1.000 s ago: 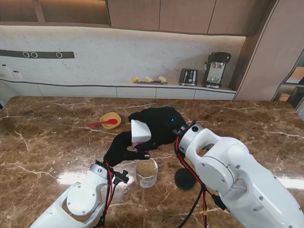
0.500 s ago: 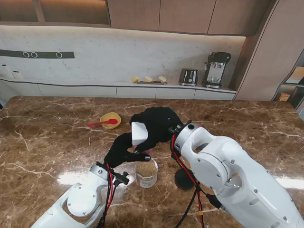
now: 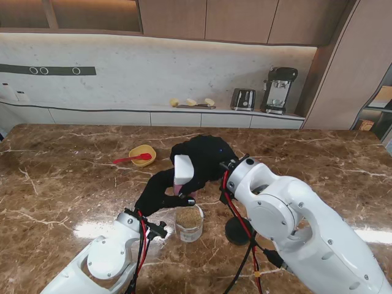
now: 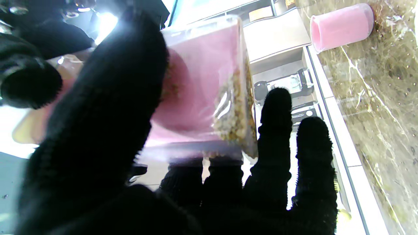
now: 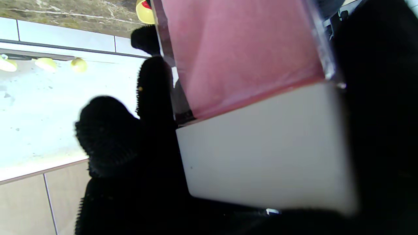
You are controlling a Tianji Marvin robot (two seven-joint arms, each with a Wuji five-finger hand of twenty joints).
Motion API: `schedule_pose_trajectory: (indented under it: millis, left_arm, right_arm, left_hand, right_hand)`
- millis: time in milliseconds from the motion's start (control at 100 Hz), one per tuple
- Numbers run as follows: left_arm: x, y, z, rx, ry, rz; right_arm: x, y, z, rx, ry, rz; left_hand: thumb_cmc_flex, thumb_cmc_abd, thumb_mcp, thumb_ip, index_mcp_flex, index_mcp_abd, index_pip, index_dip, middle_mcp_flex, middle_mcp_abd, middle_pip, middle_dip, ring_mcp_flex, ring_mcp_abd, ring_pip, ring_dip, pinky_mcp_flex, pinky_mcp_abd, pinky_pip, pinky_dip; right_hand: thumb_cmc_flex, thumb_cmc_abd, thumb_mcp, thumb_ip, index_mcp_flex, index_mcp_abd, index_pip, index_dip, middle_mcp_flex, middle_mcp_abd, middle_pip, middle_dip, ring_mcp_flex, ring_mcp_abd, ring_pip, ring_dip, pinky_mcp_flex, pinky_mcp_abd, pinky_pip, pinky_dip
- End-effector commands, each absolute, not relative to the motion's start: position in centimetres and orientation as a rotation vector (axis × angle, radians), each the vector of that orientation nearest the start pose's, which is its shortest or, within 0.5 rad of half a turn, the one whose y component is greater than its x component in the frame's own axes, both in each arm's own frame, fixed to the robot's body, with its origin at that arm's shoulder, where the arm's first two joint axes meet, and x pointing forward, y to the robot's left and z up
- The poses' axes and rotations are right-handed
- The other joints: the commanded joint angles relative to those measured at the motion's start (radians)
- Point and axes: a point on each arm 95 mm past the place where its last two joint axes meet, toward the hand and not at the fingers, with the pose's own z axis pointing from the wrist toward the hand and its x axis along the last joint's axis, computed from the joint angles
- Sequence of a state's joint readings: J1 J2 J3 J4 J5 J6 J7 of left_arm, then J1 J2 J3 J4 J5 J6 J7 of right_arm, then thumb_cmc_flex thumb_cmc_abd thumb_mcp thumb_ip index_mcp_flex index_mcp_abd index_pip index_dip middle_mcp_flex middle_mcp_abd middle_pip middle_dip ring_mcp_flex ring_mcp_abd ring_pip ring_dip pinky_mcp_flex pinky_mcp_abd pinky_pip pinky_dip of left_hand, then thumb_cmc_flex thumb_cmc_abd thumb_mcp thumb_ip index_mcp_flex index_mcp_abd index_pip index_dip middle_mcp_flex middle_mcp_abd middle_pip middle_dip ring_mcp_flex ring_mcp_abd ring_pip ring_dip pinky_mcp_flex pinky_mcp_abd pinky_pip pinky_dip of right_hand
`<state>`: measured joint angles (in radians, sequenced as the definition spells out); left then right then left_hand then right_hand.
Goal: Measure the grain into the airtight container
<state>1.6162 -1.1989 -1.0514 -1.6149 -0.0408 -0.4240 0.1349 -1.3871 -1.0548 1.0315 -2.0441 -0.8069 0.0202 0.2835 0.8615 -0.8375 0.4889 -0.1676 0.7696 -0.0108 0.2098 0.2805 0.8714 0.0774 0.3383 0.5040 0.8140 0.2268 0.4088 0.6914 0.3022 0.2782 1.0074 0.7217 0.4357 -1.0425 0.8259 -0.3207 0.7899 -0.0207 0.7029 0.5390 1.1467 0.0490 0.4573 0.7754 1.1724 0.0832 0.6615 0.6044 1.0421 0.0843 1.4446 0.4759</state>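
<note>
With my right hand clamped on the box and my left hand opening, I had tipped it steeper than a second before, so grain should fall into the jar.

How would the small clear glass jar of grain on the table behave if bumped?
The clear glass jar of grain looks nearly full, so probably heavy for its size. It is open-topped and upright, so tipping would likely spill grain. Glass on marble may slide.

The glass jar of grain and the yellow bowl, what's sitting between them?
In the stand view, the left robot hand lies between the jar and the bowl, opening beside the tilted container.
</note>
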Motion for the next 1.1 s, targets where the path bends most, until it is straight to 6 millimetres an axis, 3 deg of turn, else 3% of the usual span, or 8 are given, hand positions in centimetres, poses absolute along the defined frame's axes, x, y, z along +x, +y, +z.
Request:
schedule_pose_trajectory:
  millis: [0,50,100,370,600,780,930,1090]
  left_arm:
    - [35.9,-8.9,-31.5,-1.890,0.720,-2.636]
    - [35.9,-8.8,-31.5,-1.882,0.747,-2.620]
    - [36.0,-8.8,-31.6,-1.871,0.767,-2.610]
    - [36.3,-8.1,-31.4,-1.826,0.812,-2.593]
    - [36.6,-6.2,-30.6,-1.781,0.896,-2.530]
    - [36.6,-4.3,-30.2,-1.753,0.933,-2.464]
    - [36.6,-2.8,-30.3,-1.718,0.985,-2.388]
    - [36.8,-1.8,-31.0,-1.705,1.035,-2.318]
  right_arm:
    - [36.4,12.1,-16.7,0.979,1.693,1.883]
    - [36.4,11.9,-16.5,0.982,1.679,1.883]
    - [36.4,11.7,-16.3,0.985,1.665,1.882]
    - [36.3,10.0,-15.0,1.008,1.582,1.870]
    - [36.3,6.4,-13.8,1.044,1.498,1.791]
    - [36.8,2.1,-13.5,1.111,1.425,1.658]
    - [37.9,-1.4,-14.7,1.187,1.378,1.534]
    - [39.8,-5.1,-17.2,1.250,1.326,1.372]
  left_hand:
    - [-0.018,0.272,0.139,0.038,-0.011,-0.105,0.507,-0.002,-0.082,-0.049,0.026,-0.094,-0.099,-0.068,-0.097,-0.080,-0.100,-0.028,-0.076,-0.036]
    - [-0.117,0.274,0.199,0.042,-0.037,-0.086,0.389,0.015,-0.149,-0.063,-0.015,-0.136,-0.200,-0.089,-0.167,-0.162,-0.195,-0.034,-0.159,-0.063]
    - [-0.215,0.279,0.246,0.080,-0.074,-0.068,0.309,0.018,-0.211,-0.070,-0.047,-0.164,-0.274,-0.101,-0.210,-0.207,-0.243,-0.045,-0.215,-0.082]
    - [-0.317,0.244,-0.017,0.062,-0.230,-0.028,0.092,-0.055,-0.420,-0.087,-0.119,-0.245,-0.523,-0.136,-0.294,-0.315,-0.378,-0.105,-0.487,-0.164]
    - [-0.304,0.291,-0.164,0.079,-0.239,-0.017,0.052,-0.077,-0.459,-0.092,-0.122,-0.278,-0.558,-0.152,-0.296,-0.334,-0.375,-0.132,-0.545,-0.140]
    - [-0.297,0.310,-0.177,0.084,-0.235,-0.016,0.055,-0.075,-0.461,-0.091,-0.124,-0.278,-0.559,-0.154,-0.298,-0.335,-0.372,-0.146,-0.551,-0.140]
    - [-0.272,0.353,-0.270,0.105,-0.231,-0.008,0.043,-0.078,-0.473,-0.091,-0.127,-0.285,-0.558,-0.160,-0.298,-0.336,-0.355,-0.174,-0.555,-0.175]
    - [-0.255,0.391,-0.338,0.117,-0.228,-0.007,0.042,-0.075,-0.474,-0.085,-0.126,-0.287,-0.536,-0.127,-0.283,-0.329,-0.306,-0.172,-0.397,-0.120]
  right_hand:
    - [0.244,0.116,0.286,0.023,0.156,-0.213,0.254,0.037,0.131,-0.128,0.098,0.027,0.149,-0.161,0.225,0.082,0.059,-0.119,0.049,-0.002]
    - [0.244,0.118,0.286,0.023,0.156,-0.213,0.255,0.036,0.131,-0.128,0.098,0.027,0.149,-0.161,0.225,0.081,0.059,-0.118,0.048,-0.002]
    - [0.244,0.119,0.286,0.023,0.156,-0.213,0.255,0.036,0.131,-0.128,0.098,0.028,0.149,-0.161,0.226,0.080,0.059,-0.118,0.048,-0.002]
    - [0.243,0.129,0.291,0.026,0.154,-0.211,0.259,0.034,0.129,-0.128,0.097,0.029,0.148,-0.159,0.225,0.076,0.057,-0.115,0.044,-0.003]
    - [0.243,0.134,0.291,0.027,0.152,-0.210,0.261,0.033,0.128,-0.127,0.097,0.031,0.148,-0.158,0.224,0.073,0.056,-0.113,0.041,-0.004]
    - [0.243,0.141,0.291,0.029,0.150,-0.208,0.260,0.031,0.126,-0.127,0.095,0.032,0.146,-0.155,0.221,0.070,0.054,-0.109,0.037,-0.004]
    - [0.244,0.142,0.290,0.030,0.150,-0.211,0.259,0.029,0.125,-0.126,0.094,0.032,0.146,-0.155,0.218,0.067,0.054,-0.104,0.035,-0.004]
    - [0.239,0.145,0.294,0.030,0.150,-0.218,0.260,0.029,0.125,-0.127,0.093,0.033,0.145,-0.156,0.215,0.065,0.050,-0.099,0.029,-0.006]
